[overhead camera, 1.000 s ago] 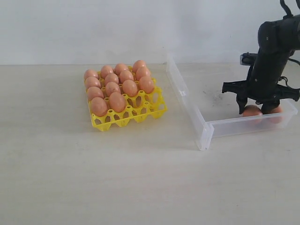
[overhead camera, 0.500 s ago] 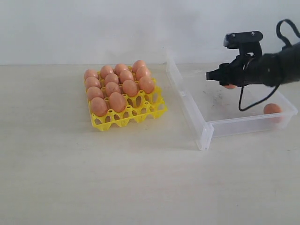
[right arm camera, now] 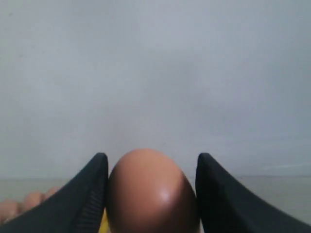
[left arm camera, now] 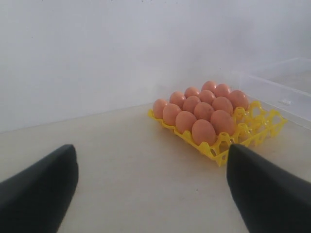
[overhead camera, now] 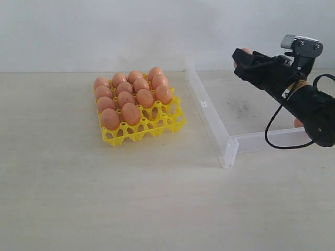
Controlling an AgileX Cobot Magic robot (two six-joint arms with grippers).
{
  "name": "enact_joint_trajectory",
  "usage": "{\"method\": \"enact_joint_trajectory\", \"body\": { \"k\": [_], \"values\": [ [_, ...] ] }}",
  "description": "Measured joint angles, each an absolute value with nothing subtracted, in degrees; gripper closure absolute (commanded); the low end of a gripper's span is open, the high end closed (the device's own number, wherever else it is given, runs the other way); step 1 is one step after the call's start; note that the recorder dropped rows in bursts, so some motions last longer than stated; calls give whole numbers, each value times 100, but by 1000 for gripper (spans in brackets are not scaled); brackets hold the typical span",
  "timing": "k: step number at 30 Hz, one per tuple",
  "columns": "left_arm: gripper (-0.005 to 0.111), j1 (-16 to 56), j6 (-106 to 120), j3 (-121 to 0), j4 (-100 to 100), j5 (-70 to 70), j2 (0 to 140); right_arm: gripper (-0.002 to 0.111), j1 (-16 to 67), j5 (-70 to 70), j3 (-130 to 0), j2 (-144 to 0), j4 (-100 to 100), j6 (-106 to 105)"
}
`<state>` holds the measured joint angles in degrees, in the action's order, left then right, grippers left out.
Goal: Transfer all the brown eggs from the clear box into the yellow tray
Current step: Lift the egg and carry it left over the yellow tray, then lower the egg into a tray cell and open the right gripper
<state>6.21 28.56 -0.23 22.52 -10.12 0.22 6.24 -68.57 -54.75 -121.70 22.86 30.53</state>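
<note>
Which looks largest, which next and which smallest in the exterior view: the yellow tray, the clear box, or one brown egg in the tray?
1. clear box
2. yellow tray
3. brown egg
All three sit at a similar distance from the camera, so this order seems safe.

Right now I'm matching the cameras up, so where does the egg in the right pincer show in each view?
Exterior view: the held brown egg peeks from the right pincer at its tip, above the clear box.
Left wrist view: not in it.
Right wrist view: clamped between the pincer's fingers, at the bottom centre.
Shared landmark: the yellow tray, clear in the exterior and left wrist views.
</note>
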Motion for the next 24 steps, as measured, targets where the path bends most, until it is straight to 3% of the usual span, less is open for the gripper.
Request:
{"method": "enact_joint_trajectory", "body": {
  "k": [8,24],
  "values": [
    [29,621,2856,-23,2252,-1012,22,108,797,-6891,-6486,-12714,4540,3455],
    [29,621,2856,-23,2252,-1012,22,108,1564,-6891,-8209,-13752,6760,4255]
  ]
}}
